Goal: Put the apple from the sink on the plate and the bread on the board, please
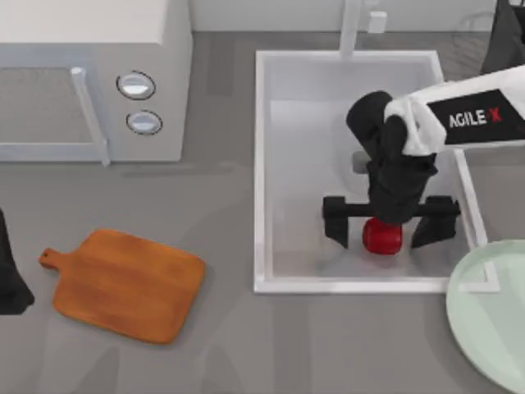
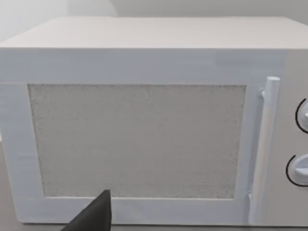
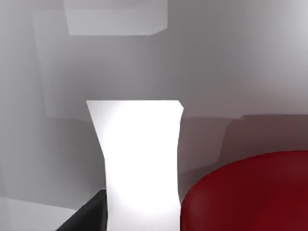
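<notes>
The red apple (image 1: 382, 236) lies in the white sink (image 1: 259, 164), near its front wall, and shows close up in the right wrist view (image 3: 250, 192). My right gripper (image 1: 382, 233) hangs right over it, open, one black finger well clear on each side of the fruit. The mint-green plate (image 1: 492, 316) lies at the table's front right, just outside the sink's corner. The wooden board (image 1: 123, 283) sits front left with its handle toward the left. The bread is out of view. My left arm (image 1: 10, 279) is parked at the left edge, facing the microwave.
A white microwave (image 1: 90, 82) with two round knobs stands at the back left; its door (image 2: 137, 139) faces the left wrist camera. The white faucet (image 1: 353, 29) rises behind the sink. Bare grey tabletop lies between the board and the sink.
</notes>
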Action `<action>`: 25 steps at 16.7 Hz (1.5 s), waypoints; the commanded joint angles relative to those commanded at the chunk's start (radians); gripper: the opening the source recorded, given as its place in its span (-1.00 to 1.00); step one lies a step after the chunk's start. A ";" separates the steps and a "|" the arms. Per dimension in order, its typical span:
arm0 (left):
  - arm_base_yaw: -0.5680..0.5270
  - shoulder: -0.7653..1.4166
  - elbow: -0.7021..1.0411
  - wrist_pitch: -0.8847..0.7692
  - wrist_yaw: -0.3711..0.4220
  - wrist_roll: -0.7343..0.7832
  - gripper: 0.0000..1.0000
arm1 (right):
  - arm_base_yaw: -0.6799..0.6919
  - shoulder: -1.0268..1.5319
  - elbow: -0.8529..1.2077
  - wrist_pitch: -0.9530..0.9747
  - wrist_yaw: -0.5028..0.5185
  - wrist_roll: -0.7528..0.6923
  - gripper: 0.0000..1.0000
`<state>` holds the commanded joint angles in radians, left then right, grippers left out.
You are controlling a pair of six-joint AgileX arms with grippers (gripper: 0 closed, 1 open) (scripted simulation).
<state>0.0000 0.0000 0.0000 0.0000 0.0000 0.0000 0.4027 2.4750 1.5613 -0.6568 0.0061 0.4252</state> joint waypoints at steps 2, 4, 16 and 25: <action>0.000 0.000 0.000 0.000 0.000 0.000 1.00 | 0.000 0.001 0.000 0.001 0.000 0.000 1.00; 0.000 0.000 0.000 0.000 0.000 0.000 1.00 | 0.000 0.001 0.000 0.001 0.000 0.000 1.00; 0.000 0.000 0.000 0.000 0.000 0.000 1.00 | 0.000 0.001 0.000 0.001 0.000 0.000 -0.81; 0.000 0.000 0.000 0.000 0.000 0.000 1.00 | 0.000 0.001 0.000 0.001 0.000 0.000 -1.00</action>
<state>0.0000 0.0000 0.0000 0.0000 0.0000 0.0000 0.4027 2.4756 1.5609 -0.6560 0.0061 0.4252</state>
